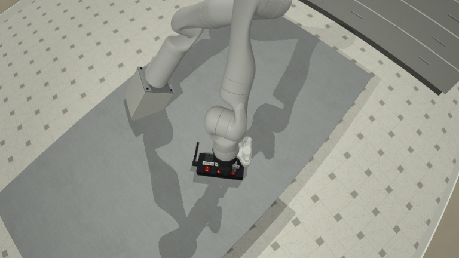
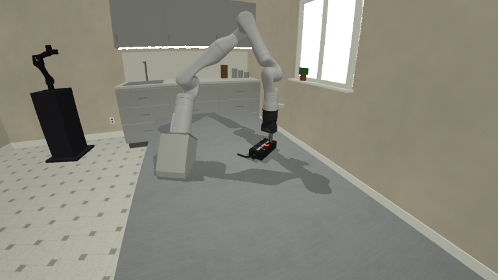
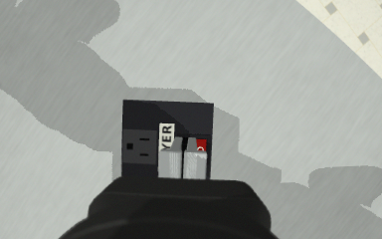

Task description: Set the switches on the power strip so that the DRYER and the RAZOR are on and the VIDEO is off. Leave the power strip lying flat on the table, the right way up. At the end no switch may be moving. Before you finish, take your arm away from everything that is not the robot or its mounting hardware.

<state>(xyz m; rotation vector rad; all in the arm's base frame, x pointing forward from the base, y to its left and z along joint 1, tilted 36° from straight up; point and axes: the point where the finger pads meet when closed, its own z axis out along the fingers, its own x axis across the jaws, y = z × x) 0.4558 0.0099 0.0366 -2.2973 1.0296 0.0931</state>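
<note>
A black power strip (image 1: 216,168) lies flat on the grey table, with a short black cord at its left end. It carries three red rocker switches along its near edge; the middle one (image 1: 218,171) glows brighter orange. A white label (image 1: 206,162) sits above the left switch. My gripper (image 3: 185,151) is shut with nothing between the fingers, pointing straight down. Its tips rest at the strip's right end, beside the label ending in "YER" (image 3: 166,135) and against a red switch (image 3: 200,145). In the side view the gripper (image 2: 270,135) stands just above the strip (image 2: 263,146).
My arm's base block (image 1: 149,96) stands on the table to the back left. The table's edge (image 1: 304,170) runs close on the right of the strip. A wall lies beyond the table (image 2: 367,174). Kitchen cabinets (image 2: 190,102) stand at the far end.
</note>
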